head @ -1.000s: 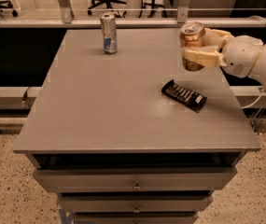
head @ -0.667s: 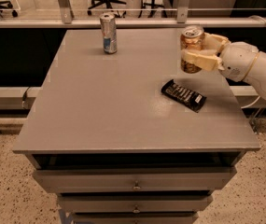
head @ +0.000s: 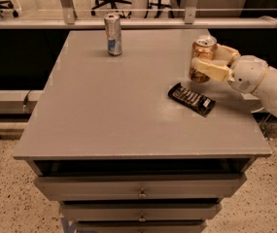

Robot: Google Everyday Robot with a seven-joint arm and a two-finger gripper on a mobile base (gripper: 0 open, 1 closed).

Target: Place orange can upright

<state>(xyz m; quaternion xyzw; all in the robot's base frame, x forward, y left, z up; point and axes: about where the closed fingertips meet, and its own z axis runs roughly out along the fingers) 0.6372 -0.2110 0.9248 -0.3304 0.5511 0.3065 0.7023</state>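
Observation:
The orange can [head: 202,57] is held slightly tilted above the grey table [head: 128,106] near its right edge, silver top facing up. My gripper [head: 211,64] reaches in from the right and its cream fingers [head: 211,71] are closed around the can's body. The white arm [head: 264,81] extends off the right side. The can's lower part is partly hidden by the fingers.
A slim silver-and-blue can [head: 112,34] stands upright at the back of the table. A dark snack packet [head: 191,99] lies flat just in front of the orange can. Drawers [head: 140,191] sit under the tabletop. A rail [head: 128,23] runs behind the table.
The gripper and the orange can have moved slightly lower, toward the tabletop. The other can and the packet have not moved.

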